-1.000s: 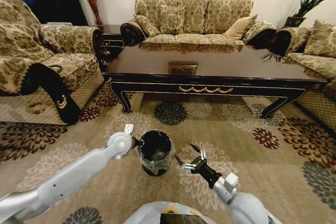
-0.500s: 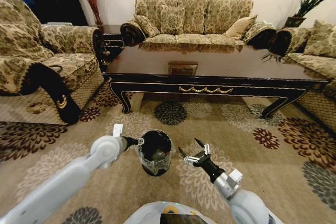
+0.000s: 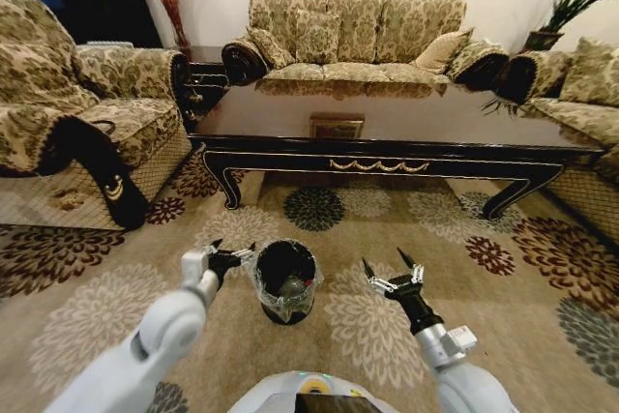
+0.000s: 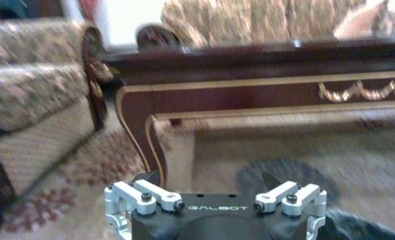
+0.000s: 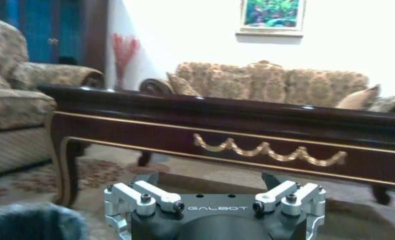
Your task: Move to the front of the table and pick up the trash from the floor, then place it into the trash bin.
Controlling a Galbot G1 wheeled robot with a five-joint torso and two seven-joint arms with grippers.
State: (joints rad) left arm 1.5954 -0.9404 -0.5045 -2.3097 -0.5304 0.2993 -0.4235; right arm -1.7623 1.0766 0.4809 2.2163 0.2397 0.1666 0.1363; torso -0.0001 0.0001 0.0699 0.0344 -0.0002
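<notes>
- One trash bin (image 3: 284, 280) stands on the floor (image 3: 97, 307) just before the robot, black with a thin clear liner. Inside lie a bottle with a red cap (image 3: 293, 285) and some dark bits; how many pieces there are cannot be told.
- Two grippers flank the bin. The left gripper (image 3: 232, 253) hangs just beside the bin's left rim, fingers spread wide and empty. The right gripper (image 3: 390, 271) is off to the bin's right, clear of it, fingers also spread wide with nothing between them.
- Half a second ago the left gripper reached over the bin's rim; it has since drawn back to the left. The right gripper has swung farther right, away from the bin.
- Beyond the bin stands one table (image 3: 387, 132), long, dark and glossy, with gold trim on its front.
- Beyond the table are three sofas: one behind it (image 3: 358, 31), one to the bin's far left (image 3: 68, 113), one at the right edge (image 3: 580, 94).
</notes>
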